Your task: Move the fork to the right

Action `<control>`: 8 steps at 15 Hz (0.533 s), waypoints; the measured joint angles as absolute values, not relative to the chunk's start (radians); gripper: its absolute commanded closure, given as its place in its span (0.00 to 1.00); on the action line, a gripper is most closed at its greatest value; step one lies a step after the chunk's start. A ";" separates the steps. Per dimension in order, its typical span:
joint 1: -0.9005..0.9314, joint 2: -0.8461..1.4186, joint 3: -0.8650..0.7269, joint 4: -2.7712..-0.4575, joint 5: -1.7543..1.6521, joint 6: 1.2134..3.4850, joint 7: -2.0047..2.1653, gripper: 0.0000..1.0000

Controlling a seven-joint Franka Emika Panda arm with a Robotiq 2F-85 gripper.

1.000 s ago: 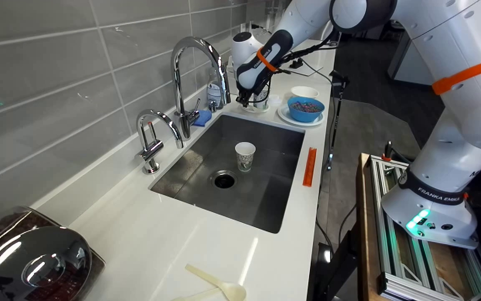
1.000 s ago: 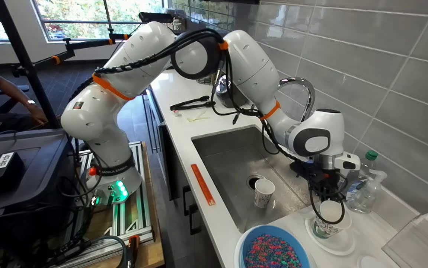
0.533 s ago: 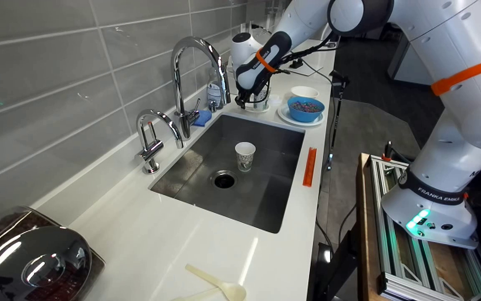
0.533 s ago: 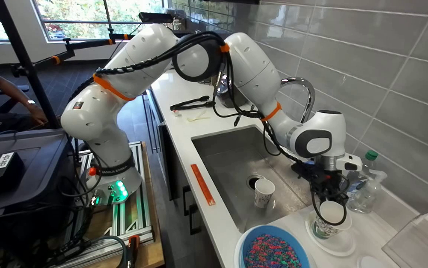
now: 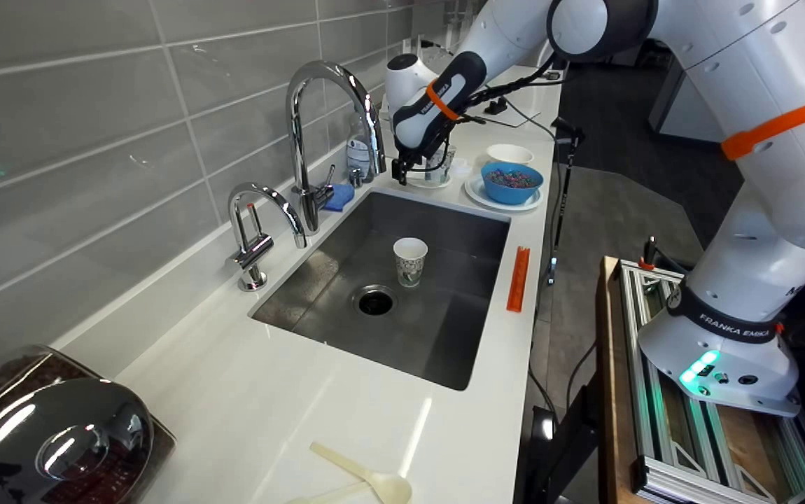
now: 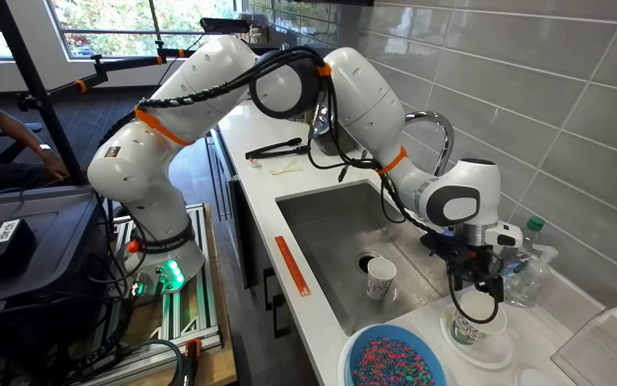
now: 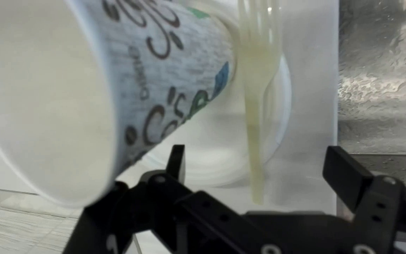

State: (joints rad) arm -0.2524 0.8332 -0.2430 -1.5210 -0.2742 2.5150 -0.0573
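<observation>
In the wrist view the pale yellow fork [image 7: 257, 70] lies over a small white plate [image 7: 213, 148], tines pointing away and handle end towards my gripper [image 7: 254, 155]. My gripper is open: its fingers [image 7: 346, 176] stand wide apart on either side of the handle, touching neither side of it. A patterned paper cup [image 7: 174, 53] stands on that plate, close beside the fork and near one finger. In both exterior views the gripper is down by this cup [image 6: 469, 327] at the sink's end; the fork cannot be made out there.
The steel sink [image 5: 437, 350] with another paper cup [image 5: 409, 262] adjoins the plate. Nearby stand a blue bowl [image 5: 511, 189] of coloured beads, soap bottles [image 6: 526, 276] and a tall faucet [image 5: 336, 73]. An orange strip [image 5: 518, 280] and a pale spoon [image 5: 390, 484] lie on the counter.
The gripper's fingers have spread apart beside the cup. The arm has shifted only slightly. Cups, bowl and the other counter things have stayed put.
</observation>
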 measured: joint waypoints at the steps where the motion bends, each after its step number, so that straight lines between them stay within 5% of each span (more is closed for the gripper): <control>1: -0.252 0.833 -0.241 -1.520 -0.269 2.508 -0.057 0.00; 8: -0.268 0.823 -0.201 -1.520 -0.210 2.504 -0.088 0.00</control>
